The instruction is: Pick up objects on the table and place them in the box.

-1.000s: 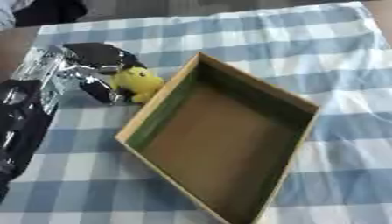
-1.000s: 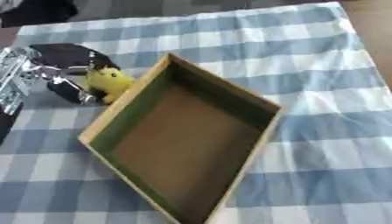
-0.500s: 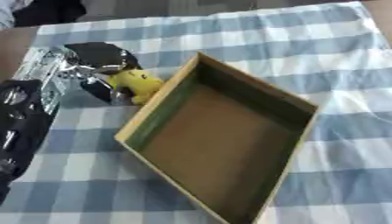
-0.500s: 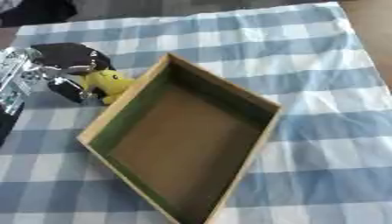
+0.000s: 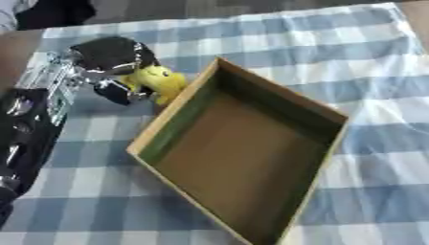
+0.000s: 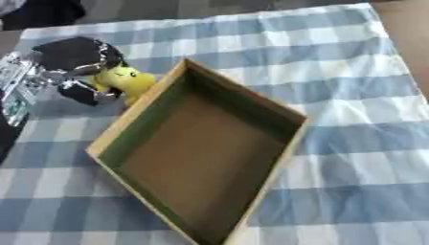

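A small yellow toy (image 5: 157, 82) sits in my left hand (image 5: 107, 64), just outside the upper left wall of the box (image 5: 177, 114). The hand is black and silver, and its fingers are curled round the toy, low over the cloth. The box is open-topped cardboard, brown inside with a green-tinted left wall, lying askew in the middle of the table; nothing shows inside it. My left arm (image 5: 29, 124) runs down the left edge. My right hand shows in neither view.
A blue and white checked cloth (image 5: 360, 72) covers the table. Bare brown table edge (image 6: 411, 28) shows at the far right. A dark shape (image 5: 50, 9) lies past the cloth's far left corner.
My left hand with the yellow toy has stayed beside the box's left wall, with at most a slight shift toward it. The box has not moved.
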